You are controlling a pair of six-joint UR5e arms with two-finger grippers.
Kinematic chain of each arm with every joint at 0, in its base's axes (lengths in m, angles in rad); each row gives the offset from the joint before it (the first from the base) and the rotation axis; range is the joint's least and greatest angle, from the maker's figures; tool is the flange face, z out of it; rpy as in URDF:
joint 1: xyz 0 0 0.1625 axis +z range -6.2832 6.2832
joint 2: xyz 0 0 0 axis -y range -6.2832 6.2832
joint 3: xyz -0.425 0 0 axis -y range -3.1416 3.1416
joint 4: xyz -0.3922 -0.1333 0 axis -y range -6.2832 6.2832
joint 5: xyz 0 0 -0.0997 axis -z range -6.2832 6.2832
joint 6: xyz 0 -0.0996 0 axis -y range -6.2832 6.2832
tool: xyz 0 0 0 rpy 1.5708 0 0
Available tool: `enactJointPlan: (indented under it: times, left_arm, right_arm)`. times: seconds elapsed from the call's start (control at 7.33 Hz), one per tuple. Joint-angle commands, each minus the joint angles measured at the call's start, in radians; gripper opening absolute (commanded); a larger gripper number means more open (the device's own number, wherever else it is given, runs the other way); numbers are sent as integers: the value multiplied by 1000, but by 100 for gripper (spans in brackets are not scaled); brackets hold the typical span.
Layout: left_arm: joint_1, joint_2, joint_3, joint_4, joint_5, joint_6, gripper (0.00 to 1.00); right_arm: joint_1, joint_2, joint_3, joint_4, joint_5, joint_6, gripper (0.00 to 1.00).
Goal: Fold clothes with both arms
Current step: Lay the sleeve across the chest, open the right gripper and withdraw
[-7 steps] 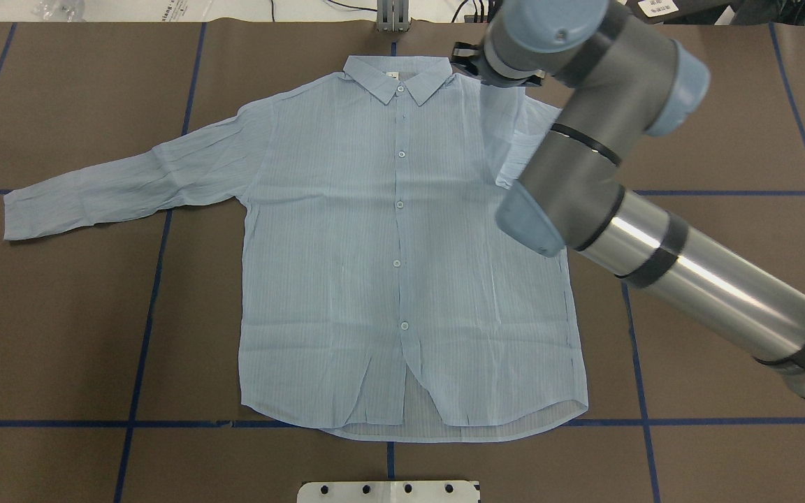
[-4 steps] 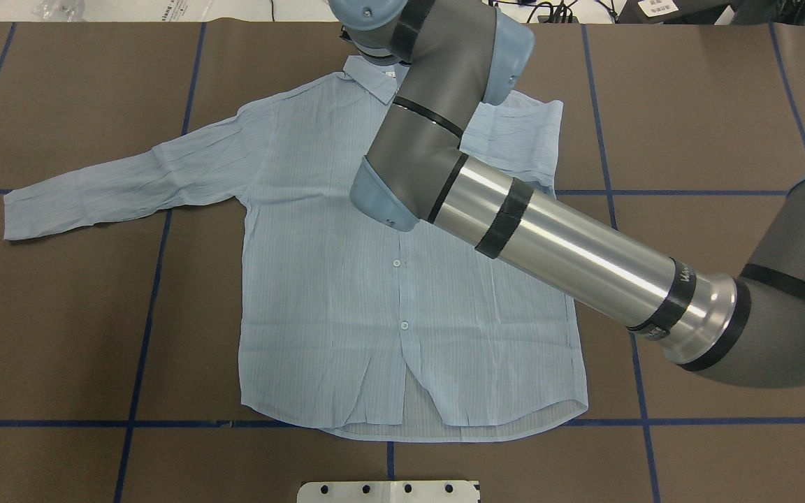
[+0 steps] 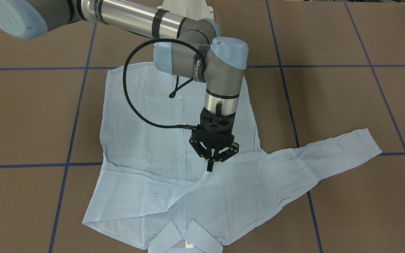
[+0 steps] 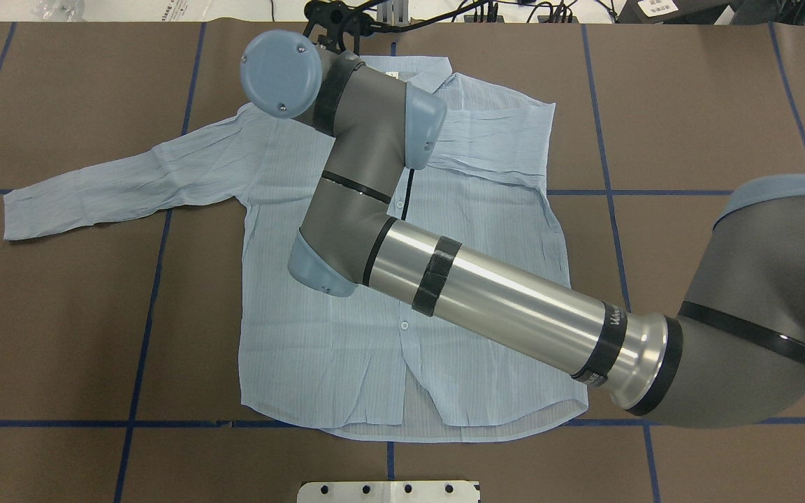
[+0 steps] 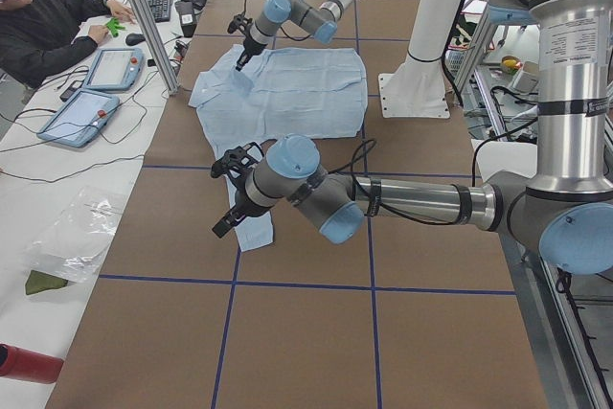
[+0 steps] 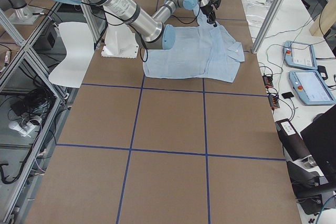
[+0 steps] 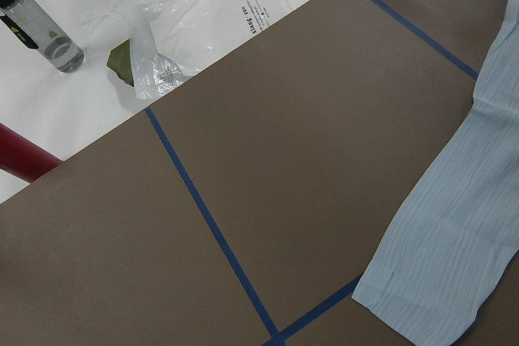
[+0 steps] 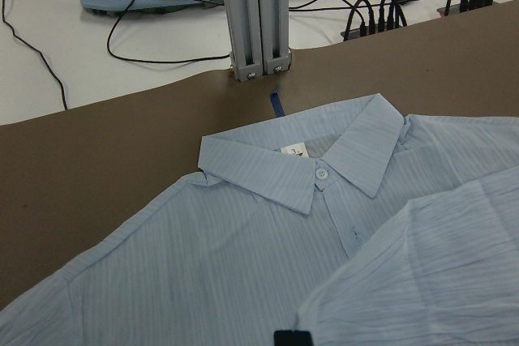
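The light blue striped shirt (image 3: 146,140) lies face up and buttoned on the brown table, collar (image 8: 308,168) at the far edge. My right arm (image 4: 486,300) reaches across it. My right gripper (image 3: 210,167) is shut on the right sleeve's end (image 3: 202,177), holding it over the chest, so that sleeve lies folded across the front. The other sleeve (image 4: 95,188) stretches out flat toward my left. My left gripper (image 5: 230,210) hovers by that sleeve's cuff (image 7: 438,281) and shows only in the left side view; I cannot tell whether it is open or shut.
Blue tape lines (image 4: 144,314) grid the brown table. An aluminium post (image 8: 255,14) stands at the far edge behind the collar, with teach pendants (image 5: 91,93) and a seated person (image 5: 48,16) beyond. A plastic bag (image 7: 186,38) and a bottle (image 7: 40,30) lie beyond the table's far edge, toward the left.
My right arm has swept leftward from the shirt's right shoulder past the collar, dragging the right sleeve over the chest. The left sleeve and the body have stayed put.
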Motion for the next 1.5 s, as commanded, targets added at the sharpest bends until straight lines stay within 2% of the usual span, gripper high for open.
enactJointPlan:
  times: [0.0, 0.14, 0.41, 0.68, 0.82, 0.95, 1.09, 1.23, 1.36]
  left_arm:
    - [0, 5, -1, -2, 0, 0, 100]
    - [0, 5, -3, -2, 0, 0, 100]
    - [2, 5, 5, -1, 0, -2, 100]
    - [3, -17, 34, -4, 0, -5, 100]
    - [3, -35, 78, -78, 2, -11, 100]
    - [12, -41, 145, -256, 2, -49, 100]
    - [53, -41, 213, -392, 3, -190, 100]
    - [124, -41, 225, -455, 11, -354, 100]
    - [209, -41, 232, -500, 15, -491, 100]
  right_arm:
    - [-34, 101, -108, 6, -43, 112, 50]
    - [-33, 109, -111, 4, -43, 94, 99]
    - [-13, 141, -111, 6, -24, 56, 100]
    - [83, 129, -94, 0, 139, -31, 100]
    - [134, 80, -38, -3, 217, -108, 100]
    - [176, -26, 95, -6, 289, -192, 100]
    - [238, -126, 209, -14, 390, -276, 100]
    - [309, -208, 314, -67, 475, -385, 100]
    - [388, -338, 463, -106, 568, -544, 100]
